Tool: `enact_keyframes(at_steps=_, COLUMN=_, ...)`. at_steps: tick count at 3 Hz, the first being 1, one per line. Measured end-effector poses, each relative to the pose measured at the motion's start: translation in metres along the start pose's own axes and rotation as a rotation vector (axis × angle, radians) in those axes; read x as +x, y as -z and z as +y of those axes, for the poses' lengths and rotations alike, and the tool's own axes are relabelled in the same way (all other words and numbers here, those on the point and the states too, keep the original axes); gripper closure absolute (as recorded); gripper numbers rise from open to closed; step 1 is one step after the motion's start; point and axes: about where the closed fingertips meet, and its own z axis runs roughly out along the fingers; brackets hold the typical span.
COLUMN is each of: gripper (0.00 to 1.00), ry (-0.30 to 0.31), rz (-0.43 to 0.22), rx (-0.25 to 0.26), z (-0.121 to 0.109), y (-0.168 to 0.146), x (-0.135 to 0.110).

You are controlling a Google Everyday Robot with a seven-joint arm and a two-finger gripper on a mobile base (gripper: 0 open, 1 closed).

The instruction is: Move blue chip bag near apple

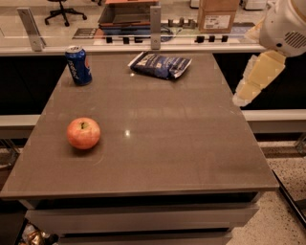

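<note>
The blue chip bag (161, 65) lies flat at the far middle of the brown table (191, 143). The apple (83, 133) sits on the table's left side, nearer the front and well apart from the bag. My arm (259, 76), white with a pale yellow segment, hangs beyond the table's right edge, level with the bag and to its right. The gripper itself is in view. Nothing is held that I can see.
An upright blue soda can (78, 65) stands at the far left corner. A glass partition with metal posts (155, 21) runs along the table's far edge. A cardboard box (217, 14) sits behind it. Speckled floor lies at the right.
</note>
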Motion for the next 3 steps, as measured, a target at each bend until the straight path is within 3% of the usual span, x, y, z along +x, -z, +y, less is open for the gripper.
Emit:
enact_keyframes(at_steps=1, gripper=0.0, ry=-0.058, rz=-0.101, rx=0.031, z=-0.039, y=-0.034, x=-0.033)
enact_keyframes(at_steps=2, gripper=0.0, ry=-0.128, rz=-0.163, rx=0.092, z=-0.074, y=-0.063, x=-0.057)
enact_keyframes(at_steps=3, gripper=0.0, ry=-0.2, rz=-0.163, rx=0.148, z=-0.107, y=-0.098, x=-0.073)
